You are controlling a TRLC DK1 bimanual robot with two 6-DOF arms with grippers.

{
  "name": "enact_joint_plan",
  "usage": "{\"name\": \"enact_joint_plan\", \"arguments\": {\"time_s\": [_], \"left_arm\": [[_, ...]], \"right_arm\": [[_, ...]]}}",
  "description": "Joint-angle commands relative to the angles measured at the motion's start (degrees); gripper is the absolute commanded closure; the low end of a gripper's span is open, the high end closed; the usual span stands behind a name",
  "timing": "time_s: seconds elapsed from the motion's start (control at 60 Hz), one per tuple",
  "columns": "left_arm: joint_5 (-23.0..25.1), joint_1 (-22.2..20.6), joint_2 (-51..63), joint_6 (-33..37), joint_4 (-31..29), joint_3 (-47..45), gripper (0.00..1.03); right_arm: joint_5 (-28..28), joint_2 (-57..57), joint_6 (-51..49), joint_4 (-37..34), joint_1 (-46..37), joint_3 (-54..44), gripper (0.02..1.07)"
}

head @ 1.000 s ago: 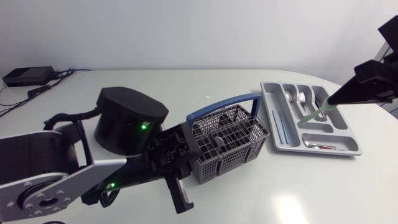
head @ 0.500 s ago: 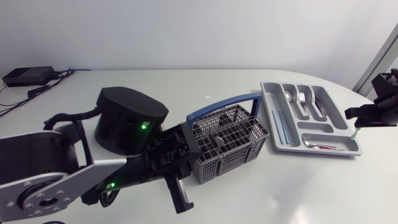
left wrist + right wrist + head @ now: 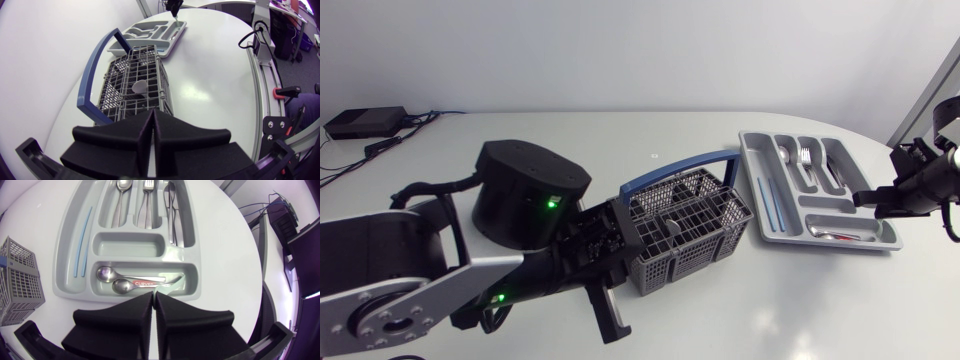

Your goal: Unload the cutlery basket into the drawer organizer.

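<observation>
Right gripper (image 3: pixel 153 296), fingers closed on a pale green utensil, is hovering over the drawer organizer (image 3: pixel 130 245)'s near rim; a pale utensil (image 3: pixel 140 87) is standing in the cutlery basket (image 3: pixel 155 75), just ahead of the nearer left gripper (image 3: pixel 152 114), closed on nothing

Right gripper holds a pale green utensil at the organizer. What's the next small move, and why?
Probably lower the right gripper toward the organizer's near compartment, opening its fingers there. It is shut on a pale green utensil at the near rim of the grey plastic drawer organizer, while a pale spoon-like piece sits in the basket, not yet unloaded.
</observation>
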Motion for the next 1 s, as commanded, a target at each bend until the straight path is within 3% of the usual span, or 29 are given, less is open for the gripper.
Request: {"name": "enact_joint_plan", "arguments": {"time_s": [0.0, 0.083, 0.167, 0.267, 0.367, 0.5, 0.633, 0.8, 0.983], "left_arm": [[0.24, -0.83, 0.29, 1.0, -0.62, 0.24, 0.96], [0.24, -1.18, 0.73, 0.91, -0.71, 0.68, 0.96], [0.24, -1.35, 0.91, 0.82, -0.8, 0.94, 0.96], [0.15, -1.35, 1.09, 0.82, -0.97, 1.12, 0.96], [0.06, -1.26, 1.0, 0.82, -1.15, 1.03, 0.96], [0.06, -0.91, 0.38, 1.26, -1.59, 1.2, 0.96], [0.06, -0.74, 0.03, 1.88, -1.76, 1.64, 0.96], [0.06, -1.0, 0.65, 2.4, -1.68, 2.17, 0.96], [0.06, -1.26, 0.91, 2.93, -1.68, 2.35, 0.96]], "right_arm": [[0.37, 1.84, 0.8, 1.22, 0.26, -2.05, 1.0], [0.37, 2.28, 1.5, 1.58, 1.76, -2.58, 0.84], [0.2, 1.75, 2.47, 1.58, 3.43, -2.93, 0.81], [0.11, 0.26, 3.44, 1.05, 5.45, -2.58, 0.53], [-0.42, -1.41, 3.7, 0.52, 6.41, -1.79, 0.51], [-4.11, -6.51, 3.17, -1.15, 6.68, -1.7, 0.38], [-12.37, -14.24, 0.45, -3.26, 6.59, -3.02, 0.3], [-23.89, -21.45, -2.45, -5.63, 7.47, -5.13, 0.27], [-25.03, -28.04, -3.68, -6.16, 15.64, -8.29, 0.27]]}}
